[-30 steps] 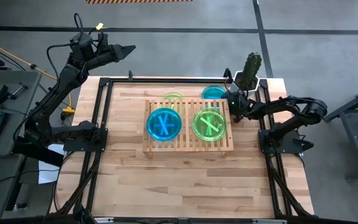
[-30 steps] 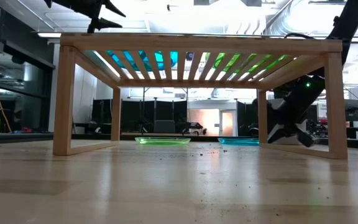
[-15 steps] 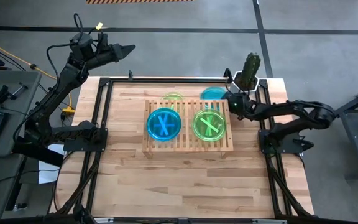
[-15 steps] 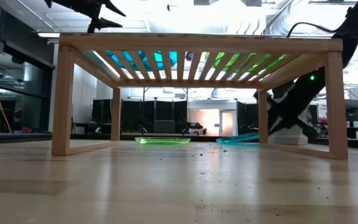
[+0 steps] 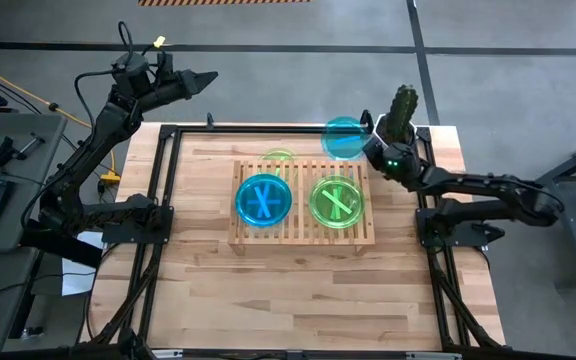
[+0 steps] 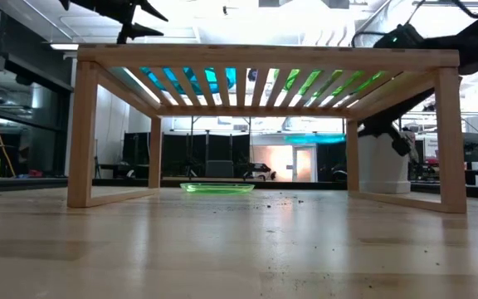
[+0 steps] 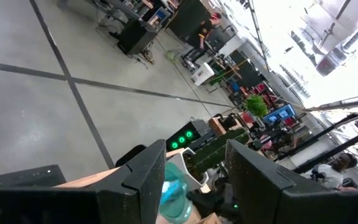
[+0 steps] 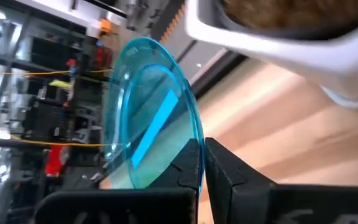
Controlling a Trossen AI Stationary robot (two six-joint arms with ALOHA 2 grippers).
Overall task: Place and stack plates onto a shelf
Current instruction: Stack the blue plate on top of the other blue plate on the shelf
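Observation:
The slatted wooden shelf (image 5: 303, 228) stands mid-table with a blue plate (image 5: 264, 199) and a green plate (image 5: 336, 200) lying side by side on its top. Another green plate (image 5: 278, 156) lies flat on the table behind the shelf, also visible in the low view (image 6: 217, 188). My right gripper (image 5: 366, 148) is shut on a second blue plate (image 5: 344, 138), which hangs in the air beyond the shelf's far right corner (image 6: 314, 139). My left gripper (image 5: 203, 78) waits open, raised high beyond the table's far left corner. My right gripper pinches the blue plate's rim (image 8: 190, 144) between its two fingers (image 8: 229, 171), one on each face, at the side of the plate toward the table's right. It reaches in from the table's right. The plate is lifted clear of the table and lies about level.
A cactus in a white pot (image 5: 403, 112) stands at the far right corner, right beside my right gripper. The black frame rails (image 5: 164, 200) run along the table's left, right and far sides. Bare tabletop (image 5: 298, 290) lies in front of the shelf.
My right gripper has risen with the blue plate. The plate lay flat on the table behind the shelf, then tipped with its right edge up, and now hangs clear of the table, below the height of the shelf's top.

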